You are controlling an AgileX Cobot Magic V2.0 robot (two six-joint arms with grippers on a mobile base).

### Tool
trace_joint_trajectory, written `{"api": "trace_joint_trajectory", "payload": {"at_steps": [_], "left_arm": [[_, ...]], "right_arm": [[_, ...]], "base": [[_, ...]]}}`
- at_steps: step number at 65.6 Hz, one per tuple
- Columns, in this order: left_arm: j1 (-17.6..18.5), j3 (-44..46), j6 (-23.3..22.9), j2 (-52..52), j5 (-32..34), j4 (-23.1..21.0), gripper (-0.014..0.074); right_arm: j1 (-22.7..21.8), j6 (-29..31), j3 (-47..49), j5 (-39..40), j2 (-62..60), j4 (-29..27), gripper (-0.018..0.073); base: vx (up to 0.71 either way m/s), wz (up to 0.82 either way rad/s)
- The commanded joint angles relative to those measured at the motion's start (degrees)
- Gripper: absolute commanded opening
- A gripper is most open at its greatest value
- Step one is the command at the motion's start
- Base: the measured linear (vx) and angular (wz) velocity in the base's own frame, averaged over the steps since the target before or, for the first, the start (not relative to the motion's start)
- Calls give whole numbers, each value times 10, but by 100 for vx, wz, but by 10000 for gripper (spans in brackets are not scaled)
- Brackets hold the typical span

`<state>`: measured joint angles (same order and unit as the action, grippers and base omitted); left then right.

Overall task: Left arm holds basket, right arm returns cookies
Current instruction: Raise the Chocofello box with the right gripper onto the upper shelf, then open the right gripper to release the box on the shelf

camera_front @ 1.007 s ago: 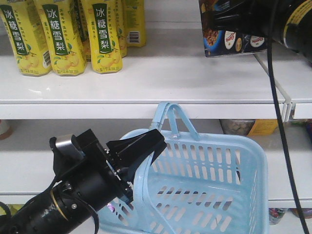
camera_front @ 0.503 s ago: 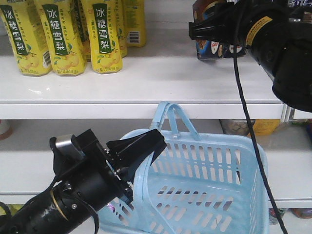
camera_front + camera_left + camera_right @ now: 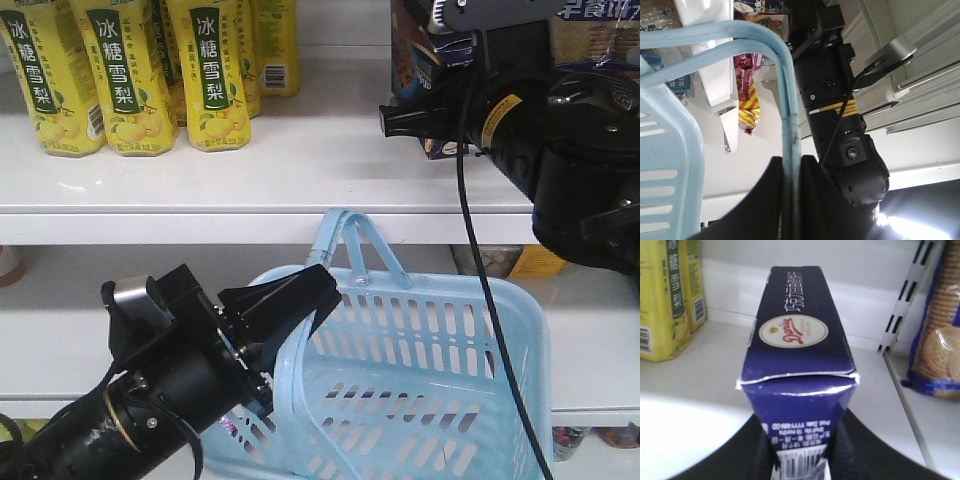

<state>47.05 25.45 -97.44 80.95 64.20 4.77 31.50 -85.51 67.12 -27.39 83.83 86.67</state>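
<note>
The left claw (image 3: 300,300) is closed on both hoop handles of the light blue basket (image 3: 440,400), its pointed black fingers pinching the thin blue straps, which the left wrist view shows running straight down between the two jaws. The basket hangs in front of the lower shelf, tilted a little, with its handles standing up against the edge of the upper shelf (image 3: 300,170). Up at that upper shelf, the right claw (image 3: 800,460) is clamped on the near end of the cookies (image 3: 797,345), a dark navy carton lying lengthwise away from the camera, with a white barcode showing between the fingers. In the front view the carton sits at the shelf's right end, mostly hidden behind the right arm (image 3: 560,150); whether it rests on the shelf board or hovers just above it cannot be told. Yellow drink cartons (image 3: 210,70) stand to the left, and a pack of pale biscuits (image 3: 940,340) stands beyond the slotted divider (image 3: 905,300) on the right.
</note>
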Motion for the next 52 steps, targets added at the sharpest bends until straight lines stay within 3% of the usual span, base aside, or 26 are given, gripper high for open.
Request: {"api": "trace_joint_trajectory", "payload": {"at_steps": [1, 16, 23, 42, 52], "left_arm": [[-14, 21, 18, -16, 50, -89, -3], [-14, 21, 18, -16, 50, -89, -3], [-14, 21, 18, -16, 50, -89, -3], [-14, 21, 18, -16, 50, -89, -3], [-14, 21, 18, -16, 50, -89, -3]], "right_arm": [[-2, -33, 1, -2, -15, 6, -3], [-2, -34, 1, -1, -15, 32, 43], [-2, -34, 1, 2, -17, 32, 124], [-2, -35, 3, 6, -33, 37, 455], [-2, -35, 3, -1, -42, 37, 537]], "base": [[0, 0], [0, 0], [0, 0], [0, 0], [0, 0]]}}
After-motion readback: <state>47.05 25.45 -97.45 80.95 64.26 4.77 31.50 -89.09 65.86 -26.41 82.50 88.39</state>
